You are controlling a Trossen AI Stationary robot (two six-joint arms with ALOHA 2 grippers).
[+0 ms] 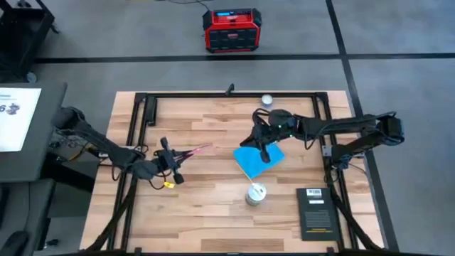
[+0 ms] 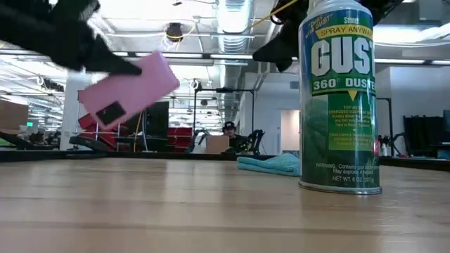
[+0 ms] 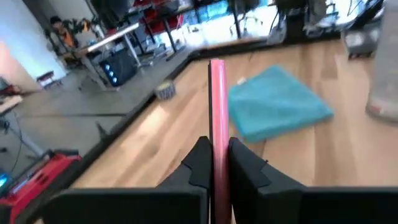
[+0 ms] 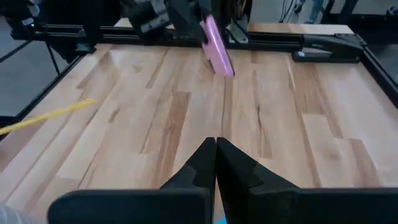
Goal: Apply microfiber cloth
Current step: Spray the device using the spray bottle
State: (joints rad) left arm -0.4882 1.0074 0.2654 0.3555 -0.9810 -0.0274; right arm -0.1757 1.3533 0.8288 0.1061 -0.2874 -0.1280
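A: High view: microfiber cloth (image 1: 257,159) flat mid-worktop, right pincer (image 1: 265,155) over it, clenched, nothing in it.
B: Left?
A: Left pincer (image 1: 175,158) grasping pink phone (image 1: 195,151) off the worktop (image 1: 206,206). Duster can (image 1: 256,193) just in front of cloth, black booklet (image 1: 317,212) to its right.
B: Low view?
A: Can hides part of cloth.

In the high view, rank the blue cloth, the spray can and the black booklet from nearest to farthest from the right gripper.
1. Blue cloth, directly under the right gripper.
2. Spray can, toward the table's front edge.
3. Black booklet, at the front right corner.
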